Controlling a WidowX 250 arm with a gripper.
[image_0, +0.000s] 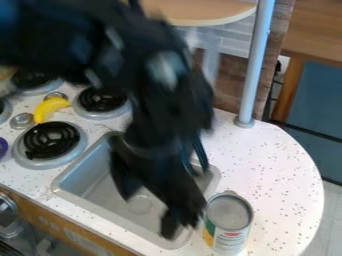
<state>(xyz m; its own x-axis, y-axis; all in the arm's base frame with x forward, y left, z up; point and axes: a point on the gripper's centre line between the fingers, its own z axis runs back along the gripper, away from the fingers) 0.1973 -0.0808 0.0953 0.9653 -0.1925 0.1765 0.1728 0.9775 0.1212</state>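
The black gripper (149, 214) hangs over the right part of the grey sink (83, 187), its fingers apart and nothing seen between them. Just right of its lower finger, a metal can (229, 212) with a white, green and yellow label stands upright on the counter beside the sink's right edge. Whether finger and can touch, I cannot tell. A yellow banana (50, 107) lies among the stove burners at the left. The arm hides the sink's back edge and part of its basin.
Black coil burners (52, 140) in silver rings are on the left, with a purple thing (3, 147) at the left edge. A pale blue-grey pole (257, 65) rises from the counter's back. The speckled white counter (287, 175) has a rounded right edge. A round wooden tabletop (200, 12) is behind.
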